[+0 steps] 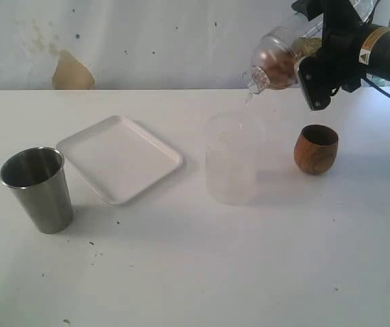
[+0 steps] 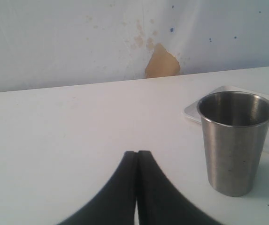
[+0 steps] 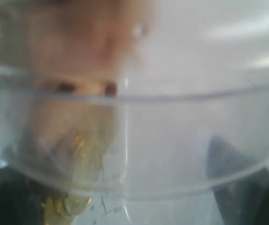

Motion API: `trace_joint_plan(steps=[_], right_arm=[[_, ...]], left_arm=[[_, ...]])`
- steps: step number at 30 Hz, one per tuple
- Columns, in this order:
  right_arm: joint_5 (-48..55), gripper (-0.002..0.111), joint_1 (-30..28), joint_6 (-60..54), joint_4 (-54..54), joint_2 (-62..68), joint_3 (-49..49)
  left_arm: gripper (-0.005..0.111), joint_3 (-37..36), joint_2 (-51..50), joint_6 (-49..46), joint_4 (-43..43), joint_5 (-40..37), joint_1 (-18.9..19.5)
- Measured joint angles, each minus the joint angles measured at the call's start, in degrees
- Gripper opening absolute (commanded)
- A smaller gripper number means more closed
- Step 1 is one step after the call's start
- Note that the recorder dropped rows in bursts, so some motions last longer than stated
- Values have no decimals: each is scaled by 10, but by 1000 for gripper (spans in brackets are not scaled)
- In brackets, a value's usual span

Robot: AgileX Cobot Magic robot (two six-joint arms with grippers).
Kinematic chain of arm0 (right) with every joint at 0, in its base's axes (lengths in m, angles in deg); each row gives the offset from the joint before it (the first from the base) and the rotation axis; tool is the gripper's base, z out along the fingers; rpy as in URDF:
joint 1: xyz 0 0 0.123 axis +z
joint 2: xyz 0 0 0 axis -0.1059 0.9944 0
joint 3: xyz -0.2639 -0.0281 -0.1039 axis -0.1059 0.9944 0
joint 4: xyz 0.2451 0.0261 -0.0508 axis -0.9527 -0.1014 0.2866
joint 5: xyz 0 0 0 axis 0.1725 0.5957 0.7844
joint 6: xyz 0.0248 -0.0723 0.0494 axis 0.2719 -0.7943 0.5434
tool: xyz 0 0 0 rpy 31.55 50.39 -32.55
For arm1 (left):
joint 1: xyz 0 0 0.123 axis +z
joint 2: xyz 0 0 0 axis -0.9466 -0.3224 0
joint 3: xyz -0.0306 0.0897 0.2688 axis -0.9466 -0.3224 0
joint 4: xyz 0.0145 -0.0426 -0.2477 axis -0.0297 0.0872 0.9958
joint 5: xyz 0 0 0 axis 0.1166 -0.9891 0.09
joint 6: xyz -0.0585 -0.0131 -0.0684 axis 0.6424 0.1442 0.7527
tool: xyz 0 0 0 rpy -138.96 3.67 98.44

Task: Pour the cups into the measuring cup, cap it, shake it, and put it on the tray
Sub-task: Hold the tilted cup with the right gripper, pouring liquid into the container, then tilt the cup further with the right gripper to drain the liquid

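Exterior view: a clear, cylindrical measuring cup (image 1: 276, 61) with a domed lid and brown contents is gripped tilted by the right tool (image 1: 310, 63) above the white counter (image 1: 249, 272), over a frosted translucent cup. The left tool (image 2: 137, 157) is seen pressed together near a shiny tapered stainless-steel tumbler (image 2: 235, 140).

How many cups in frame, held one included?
4: shiny steel tumbler far left; frosted translucent cup centre; brown wooden cup right; clear lidded measuring cup tilted in the right end effector.

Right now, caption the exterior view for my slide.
Right gripper holds the lidded measuring cup tilted above the table, with wooden cup, frosted cup, tray and steel tumbler below.
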Motion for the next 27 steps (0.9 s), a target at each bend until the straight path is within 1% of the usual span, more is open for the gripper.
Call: trace_joint_plan(steps=[27], right_arm=[[-12,0,0,0,0,0,0]], left_arm=[[0,0,0,0,0,0,0]])
